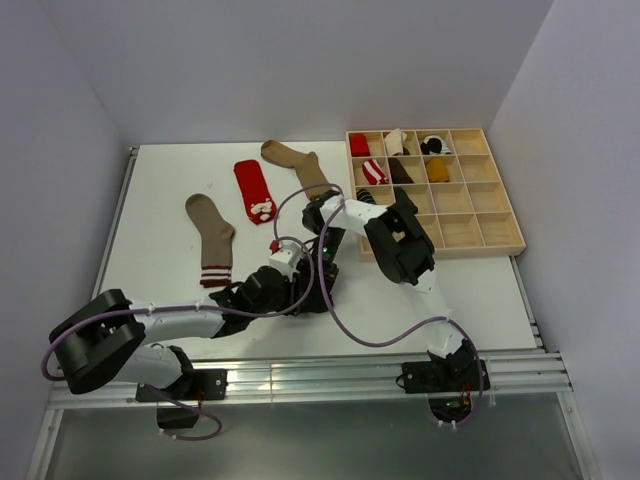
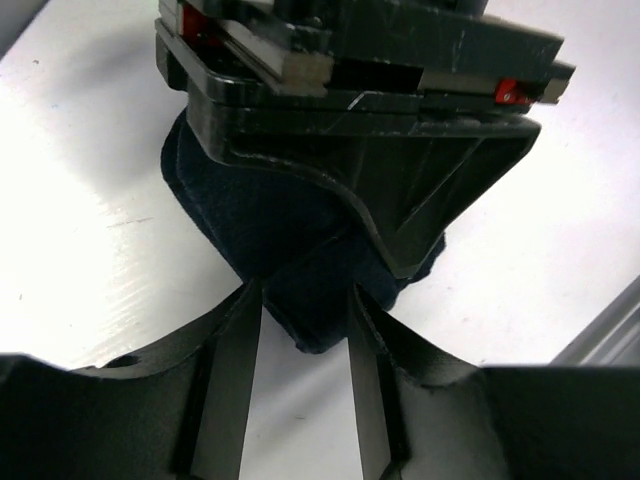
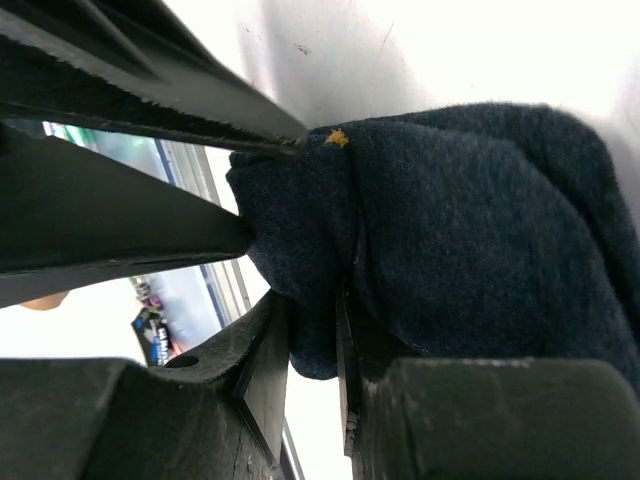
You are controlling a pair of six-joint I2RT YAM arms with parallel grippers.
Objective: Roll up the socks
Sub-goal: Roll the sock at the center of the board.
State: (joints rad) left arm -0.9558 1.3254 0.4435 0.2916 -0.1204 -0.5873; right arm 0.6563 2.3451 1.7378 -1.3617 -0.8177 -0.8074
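Observation:
The navy sock [image 2: 270, 230] lies bunched on the white table between both grippers. My left gripper [image 2: 305, 305] is open at its near corner. My right gripper [image 3: 315, 325] is shut on a fold of the same sock [image 3: 480, 230], facing the left one closely. In the top view the two grippers meet at the table's middle front, left [image 1: 296, 290] and right [image 1: 325, 268], and hide the navy sock. The tan sock with the striped cuff [image 1: 211, 236], the red sock [image 1: 255, 189] and the plain brown sock [image 1: 298, 165] lie flat further back.
A wooden tray of compartments [image 1: 470, 249] stands at the right, with several rolled socks in its back cells. The right arm's elbow [image 1: 400, 245] hangs over the tray's near left corner. Cables loop over the table front.

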